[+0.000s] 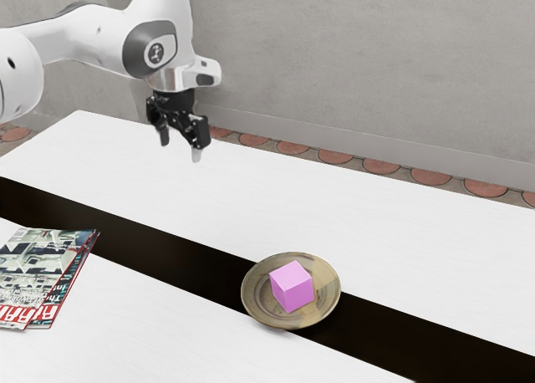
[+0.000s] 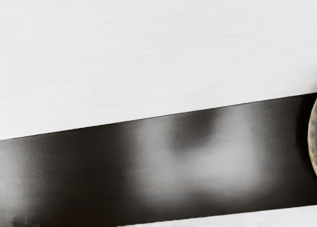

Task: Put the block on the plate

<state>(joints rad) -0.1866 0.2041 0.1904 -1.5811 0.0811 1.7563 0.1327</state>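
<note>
On the near side, at the exterior view's left, lie magazines (image 1: 38, 274), at least two, overlapping; their exact count I cannot tell. The one block (image 1: 292, 286), a pink cube, sits inside the one plate (image 1: 251, 303), near its middle. Being a cube, the block has no long axis; a corner between two side faces points toward the exterior camera, the broader of those faces turned toward the exterior view's right, the pale top face up. The plate is round, shallow and mottled tan, and lies across the dark band (image 1: 167, 249), its rim reaching over the white on the far side. The band, one straight strip, runs slantwise along the white table (image 1: 209, 333), with white on both sides; in the wrist view it is glossy, with cloudy pale reflections, and a bit of the plate's rim stands at its edge. Farther off, the one gripper (image 1: 180, 148) hangs above the white, well apart from the block, its two fingers pointing down and spread wide, nothing between them. Beyond the table come a floor (image 1: 335, 157) of rounded reddish tiles, a pale baseboard (image 1: 376, 153) and a plain grey wall (image 1: 359, 57).
</note>
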